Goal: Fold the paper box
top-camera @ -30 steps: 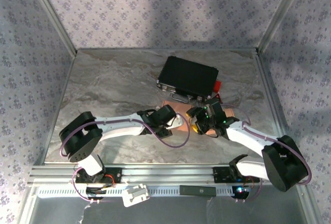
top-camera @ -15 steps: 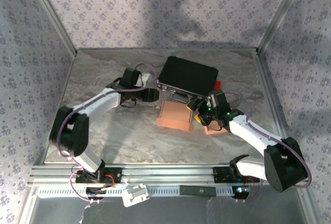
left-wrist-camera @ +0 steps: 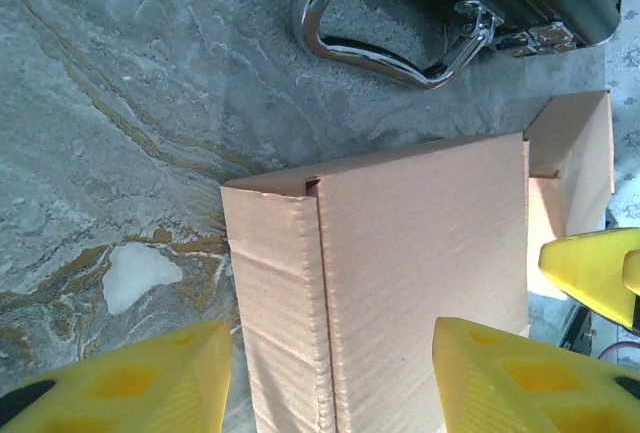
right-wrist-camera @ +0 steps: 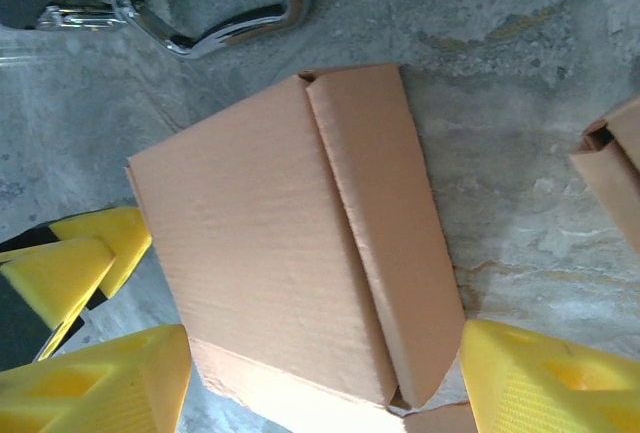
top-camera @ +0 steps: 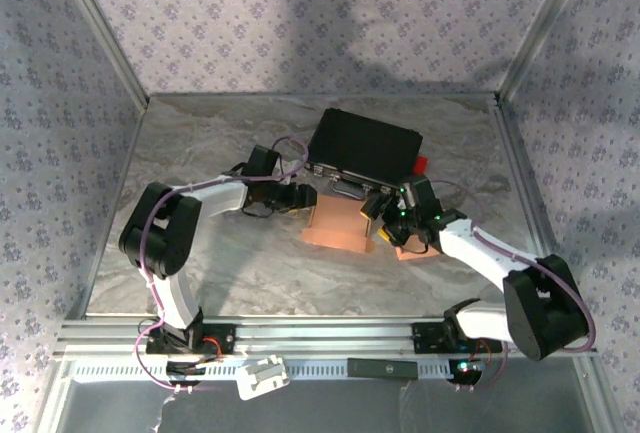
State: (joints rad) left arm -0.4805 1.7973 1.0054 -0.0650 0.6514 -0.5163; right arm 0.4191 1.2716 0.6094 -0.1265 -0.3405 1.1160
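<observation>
One tan cardboard box (top-camera: 338, 223) lies near the middle of the grey marble-look counter (top-camera: 220, 263). You can see it sits just in front of the black hard case (top-camera: 363, 146). The shiny metal handle (left-wrist-camera: 380, 48) of that case points toward the box but does not touch it.

The top of the box is one wide flat panel. A thin panel is bent down along one long side. At one corner you can spot a tiny gap where the panels meet.

The left fingers (left-wrist-camera: 140, 373) are yellow and spread wide apart. In the left wrist view the box shows in the space between them. From above they sit at the box's far left corner, and they pinch nothing.

The right fingers (right-wrist-camera: 540, 383) are yellow too, and they are also spread wide with nothing pinched. In the right wrist view the box shows between them. From above they sit at the right edge of the box.

A second, smaller piece of tan cardboard (top-camera: 415, 251) lies on the counter just to the right of the box, beside the right fingers.

Walls with small purple flowers (top-camera: 300, 23) stand around the counter.
</observation>
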